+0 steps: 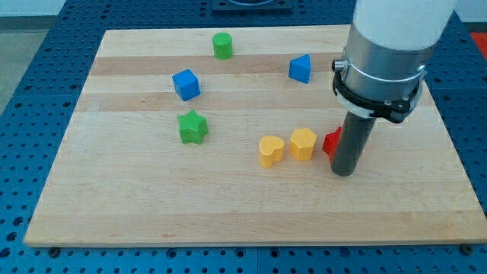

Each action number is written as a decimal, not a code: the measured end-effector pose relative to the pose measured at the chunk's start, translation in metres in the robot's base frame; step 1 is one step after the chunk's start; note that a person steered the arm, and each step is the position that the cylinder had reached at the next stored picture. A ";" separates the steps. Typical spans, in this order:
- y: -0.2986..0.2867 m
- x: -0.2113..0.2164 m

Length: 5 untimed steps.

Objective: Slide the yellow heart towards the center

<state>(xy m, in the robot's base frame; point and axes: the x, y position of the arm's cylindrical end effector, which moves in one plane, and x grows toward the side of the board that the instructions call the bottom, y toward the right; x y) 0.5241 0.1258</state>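
The yellow heart [271, 150] lies on the wooden board [137, 198], a little right of the board's middle. A yellow hexagon-like block [303, 143] sits just to its right, nearly touching it. My tip [344, 172] rests on the board to the right of both yellow blocks, about a block's width from the hexagon. A red block [331, 142] is mostly hidden behind the rod; its shape cannot be made out.
A green star [192, 126] lies left of the middle. A blue cube [186, 84] is above it. A green cylinder [222, 46] stands near the view's top edge. A blue block [300, 68] lies at upper right, beside the arm's body.
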 end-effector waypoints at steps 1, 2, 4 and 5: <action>0.011 -0.011; 0.008 0.007; -0.065 0.012; -0.093 -0.007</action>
<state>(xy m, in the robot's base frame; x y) 0.5172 0.0329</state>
